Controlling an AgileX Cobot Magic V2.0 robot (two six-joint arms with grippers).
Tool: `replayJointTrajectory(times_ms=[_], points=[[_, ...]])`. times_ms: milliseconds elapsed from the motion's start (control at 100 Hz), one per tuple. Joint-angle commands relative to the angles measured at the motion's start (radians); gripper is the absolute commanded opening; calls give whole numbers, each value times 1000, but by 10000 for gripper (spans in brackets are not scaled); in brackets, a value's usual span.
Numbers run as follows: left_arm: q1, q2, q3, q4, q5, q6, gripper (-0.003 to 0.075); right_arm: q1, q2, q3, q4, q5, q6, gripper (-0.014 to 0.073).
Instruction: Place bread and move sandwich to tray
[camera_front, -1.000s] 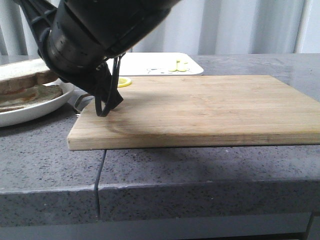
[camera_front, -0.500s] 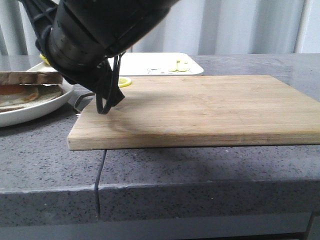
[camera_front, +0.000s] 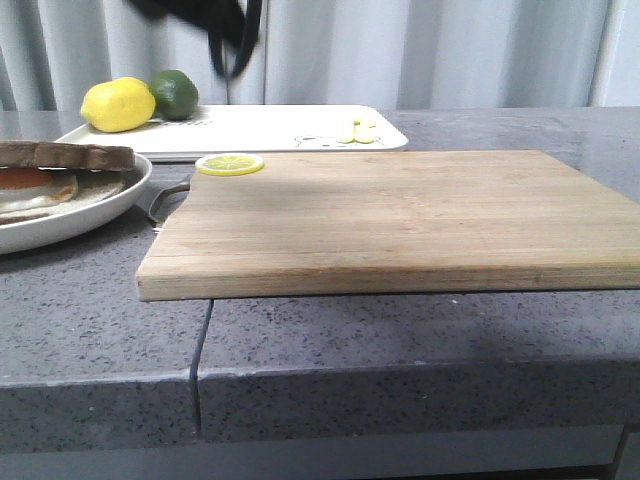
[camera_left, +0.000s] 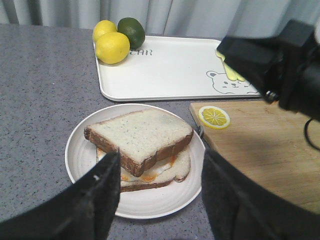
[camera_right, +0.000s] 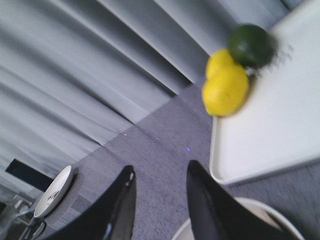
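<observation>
The sandwich (camera_left: 145, 150) lies on the round white plate (camera_left: 150, 205). The bread (camera_left: 140, 132) lies flat on top of the fried egg (camera_left: 152, 172) as its upper slice. In the front view the plate (camera_front: 95, 210) is at the far left, with the bread (camera_front: 70, 155) over the egg (camera_front: 30, 190). My left gripper (camera_left: 161, 157) hovers above the sandwich, open and empty, one finger on each side. My right gripper (camera_right: 161, 167) is open and empty, raised high. The right arm (camera_front: 230, 40) shows at the top of the front view. The white tray (camera_front: 290, 130) lies behind the board.
A wooden cutting board (camera_front: 400, 215) fills the middle, with a lemon slice (camera_front: 229, 163) on its far left corner. Lemons (camera_left: 112, 47) and a lime (camera_left: 131, 31) sit on the tray's left end (camera_left: 170, 75). A small white dish (camera_right: 52, 197) stands further off.
The right arm has lifted up and away from the plate's side. The bread slice, tilted a second ago, now lies flat on the egg.
</observation>
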Motion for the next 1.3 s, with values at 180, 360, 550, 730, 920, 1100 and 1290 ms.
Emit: replayJointTrajectory(times_ms=[180,360,550,730,920,1100,1290], points=[[1,14,-32,-17,-93,-6,348,-20,-257,-7,-140,-41,-592,279],[1,14,-32,-17,-131,-6,348,-77,-432,91,-114,21,-887,279],[1,14,-32,-15,-141,-6,348,-174,-643,303,-103,40,-977,279],[1,14,-32,-13,-170,-6,348,-282,-862,564,-100,38,-977,279],[1,14,-32,20,-178,-6,348,-330,-1083,794,-44,25,-978,279],[3,14,-29,41,-178,-31,348,-334,-1251,961,34,-36,-978,279],[42,61,-29,224,-95,-299,348,-334,-1321,993,92,-49,-978,279]])
